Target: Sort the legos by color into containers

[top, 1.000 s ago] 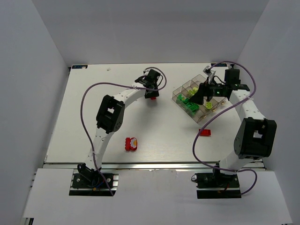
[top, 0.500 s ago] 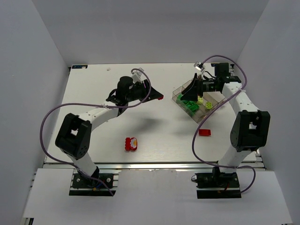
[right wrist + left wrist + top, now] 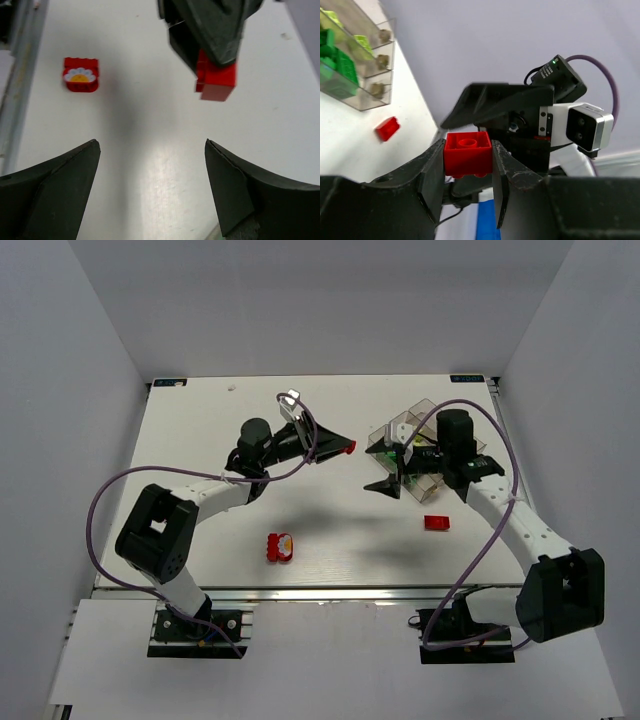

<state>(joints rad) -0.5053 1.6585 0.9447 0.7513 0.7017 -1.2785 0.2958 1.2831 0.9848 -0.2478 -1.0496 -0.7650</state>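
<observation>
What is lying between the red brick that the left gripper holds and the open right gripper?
Nothing: the top view shows only bare table between the red brick and the right gripper.

Glossy plastic brick (image 3: 467, 154), matt black jaws

Tray (image 3: 405, 422) far right on tabletop (image 3: 330, 510), legos (image 3: 337, 60) in its compartments. Left of tray, off the tabletop, gripped brick (image 3: 468, 152) in left gripper (image 3: 342, 448). Before tray, right brick (image 3: 436, 523) on tabletop; left brick (image 3: 281, 546) by near edge, left of centre.
</observation>
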